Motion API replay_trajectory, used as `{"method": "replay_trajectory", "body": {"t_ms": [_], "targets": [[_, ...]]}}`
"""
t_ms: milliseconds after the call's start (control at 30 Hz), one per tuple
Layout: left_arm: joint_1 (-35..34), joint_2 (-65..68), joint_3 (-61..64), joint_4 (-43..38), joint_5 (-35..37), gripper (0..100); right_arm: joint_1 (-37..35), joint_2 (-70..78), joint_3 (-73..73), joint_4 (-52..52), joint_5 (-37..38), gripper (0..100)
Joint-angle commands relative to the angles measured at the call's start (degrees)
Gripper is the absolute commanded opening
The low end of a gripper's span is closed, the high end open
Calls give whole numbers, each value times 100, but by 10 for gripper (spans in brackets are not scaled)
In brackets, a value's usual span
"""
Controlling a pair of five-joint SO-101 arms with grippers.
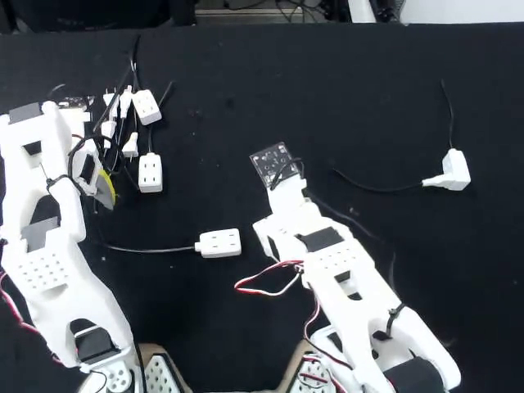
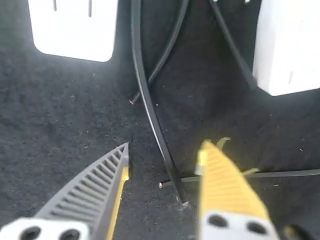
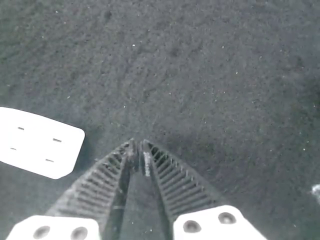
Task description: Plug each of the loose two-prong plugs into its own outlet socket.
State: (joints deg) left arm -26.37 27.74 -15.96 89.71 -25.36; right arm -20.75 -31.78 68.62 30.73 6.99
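Under me lies a black mat [image 1: 344,82], matte and finely grained like felt, flecked with pale lint. My left arm [image 1: 45,246] and right arm [image 1: 352,278] are chunky white plastic shells with black joints. The left one stands along the left edge, and the right one rises from the near middle with red and white wires [image 1: 266,282] looping beside it. Three white rounded blocks with thin paired slots lie on the mat: the far socket [image 1: 147,106] at far left, the middle socket [image 1: 150,172] just nearer than it, and the near socket [image 1: 219,243] toward the centre on a thin black lead running left. The right plug [image 1: 454,172], white on a thin black cord, sits in a fourth white socket at the right, well apart from the others. Small plugs [image 1: 131,146], also white, sit among tangled black cords by the far and middle sockets. My left claw [image 2: 165,147] hangs over that tangle with its jaws spread, one ribbed grey finger [image 2: 100,185] and one ribbed yellow finger [image 2: 225,185], and a glossy black cord [image 2: 150,115] runs into the gap between them. My right claw [image 3: 137,147] is over bare mat just right of the near socket, its ribbed grey tips pressed together on nothing.
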Motion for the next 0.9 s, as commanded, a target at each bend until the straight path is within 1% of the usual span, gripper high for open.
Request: {"method": "replay_trajectory", "body": {"t_ms": [0,33,67,300,500,667,867], "targets": [[75,-26,-13,-26,35,70,53,-259,-75,-141,-26,15],[75,-18,-4,-26,44,39,53,-259,-75,-141,-26,15],[75,-9,13,-26,44,30,53,-259,-75,-141,-26,15],[-40,-70,356,-35,9,30,53,-259,-75,-141,-26,15],[-576,-88,251,-26,-26,30,53,-259,-75,-141,-26,15],[-1051,-615,268,369,-571,30,53,-259,-75,-141,-26,15],[-1903,-1705,418,862,-1099,30,53,-259,-75,-141,-26,15]]}}
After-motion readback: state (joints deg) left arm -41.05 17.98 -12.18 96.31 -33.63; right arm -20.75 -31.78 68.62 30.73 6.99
